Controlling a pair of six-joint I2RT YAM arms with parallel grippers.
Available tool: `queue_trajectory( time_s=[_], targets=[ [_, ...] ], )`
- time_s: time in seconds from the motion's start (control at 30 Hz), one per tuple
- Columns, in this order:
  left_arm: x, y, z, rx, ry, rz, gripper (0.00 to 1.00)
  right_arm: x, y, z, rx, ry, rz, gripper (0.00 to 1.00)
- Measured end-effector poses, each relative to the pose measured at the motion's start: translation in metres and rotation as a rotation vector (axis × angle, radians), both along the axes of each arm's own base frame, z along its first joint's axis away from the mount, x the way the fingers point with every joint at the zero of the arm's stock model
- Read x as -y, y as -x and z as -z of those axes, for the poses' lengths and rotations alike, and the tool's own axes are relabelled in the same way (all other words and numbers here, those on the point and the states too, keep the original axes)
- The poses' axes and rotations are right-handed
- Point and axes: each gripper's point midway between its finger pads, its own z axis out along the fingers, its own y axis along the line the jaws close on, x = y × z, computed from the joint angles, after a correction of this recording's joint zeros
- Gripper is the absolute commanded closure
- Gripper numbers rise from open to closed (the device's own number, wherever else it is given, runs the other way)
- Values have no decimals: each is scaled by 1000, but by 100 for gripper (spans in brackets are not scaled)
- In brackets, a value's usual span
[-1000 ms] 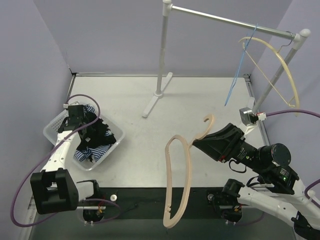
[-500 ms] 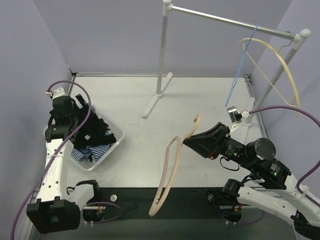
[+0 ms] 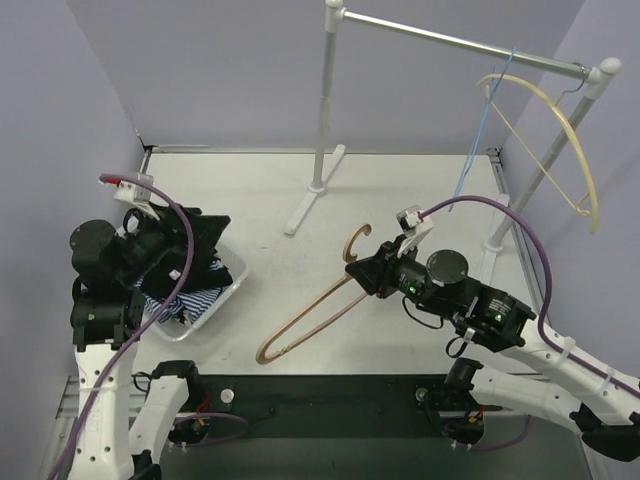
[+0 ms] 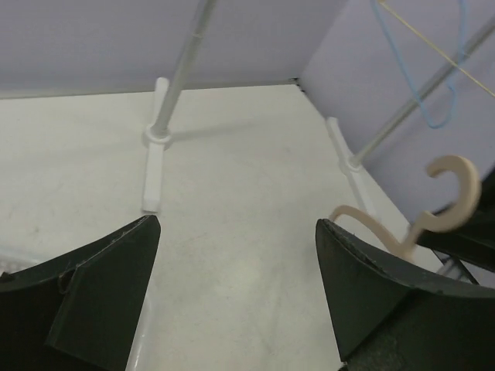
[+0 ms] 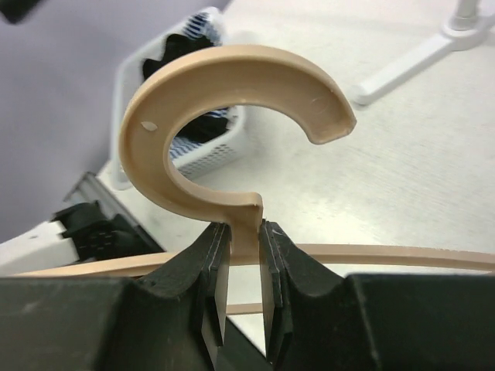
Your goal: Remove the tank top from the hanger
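Now, your right gripper clamps the neck of the one bare wooden hanger, two more hang on the far rack, and your left gripper gapes empty above the single basket at left, where the tank top lies heaped: probably soft and light, so pinch a fold.

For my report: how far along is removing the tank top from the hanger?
Done: the tan wooden hanger is bare; striped dark clothing lies in the white plastic basket. In hand: right pincer grips the hanger below its hook; left pincer open, empty. Left: perhaps only setting the hanger down.
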Motion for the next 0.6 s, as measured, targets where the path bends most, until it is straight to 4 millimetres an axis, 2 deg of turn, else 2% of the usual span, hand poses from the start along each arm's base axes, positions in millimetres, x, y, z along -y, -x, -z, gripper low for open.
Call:
queue_trajectory(
  time_s=[0.1,0.2,0.37,0.6],
  targets=[
    [22,26,-18,86,-5,152,10,3,-18,10,15,109,61,100],
    [42,47,-20,124,-21,280,12,5,-34,9,38,165,109,100],
    [59,64,1,95,-27,422,12,6,-55,-3,46,189,168,100],
    [73,79,26,39,-17,549,13,-5,-79,-26,50,182,204,100]
  ],
)
